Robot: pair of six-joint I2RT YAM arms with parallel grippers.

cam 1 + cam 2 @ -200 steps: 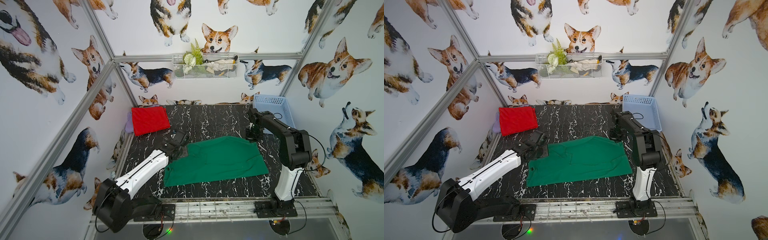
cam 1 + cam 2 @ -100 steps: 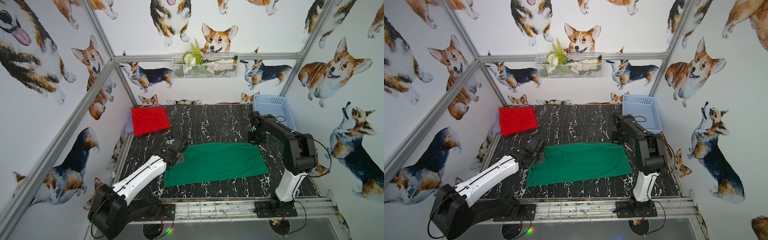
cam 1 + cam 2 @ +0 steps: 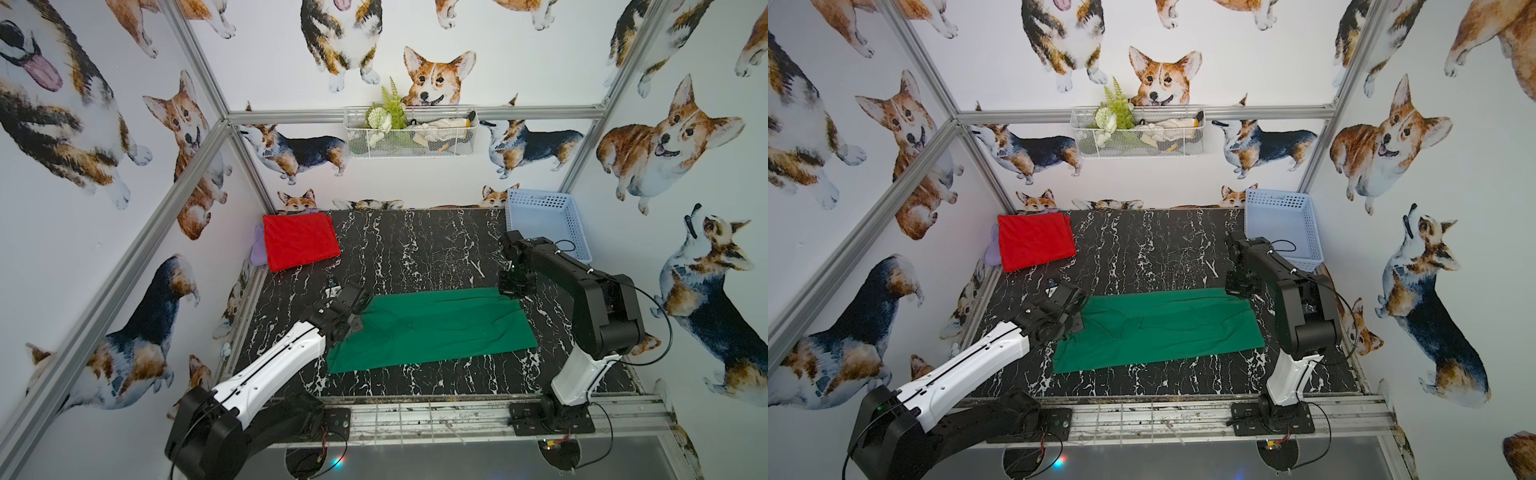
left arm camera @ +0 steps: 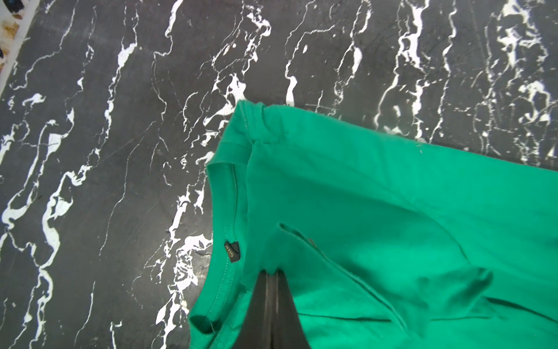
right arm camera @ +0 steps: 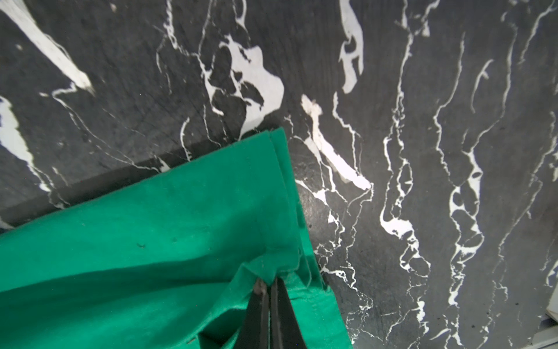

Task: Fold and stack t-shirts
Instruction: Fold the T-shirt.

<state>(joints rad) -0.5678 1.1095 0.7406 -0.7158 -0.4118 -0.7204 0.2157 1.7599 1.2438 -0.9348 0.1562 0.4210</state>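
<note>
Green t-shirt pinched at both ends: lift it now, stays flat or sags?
Likely sags: the green t-shirt puckers at the left gripper and right gripper pinches, so it looks floppy. Probably light, since the thin cloth lies flat with soft wrinkles. Folded layers may slip apart; their edges fan out near the right gripper.

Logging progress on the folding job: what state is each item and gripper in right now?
green t-shirt: folded into a long band, lying flat, pinched at both ends.
red t-shirt: folded, resting in the far corner.
left gripper: shut on the green t-shirt near the collar.
right gripper: shut on the green t-shirt at the hem end.
blue basket: upright, nothing seen inside.
</note>
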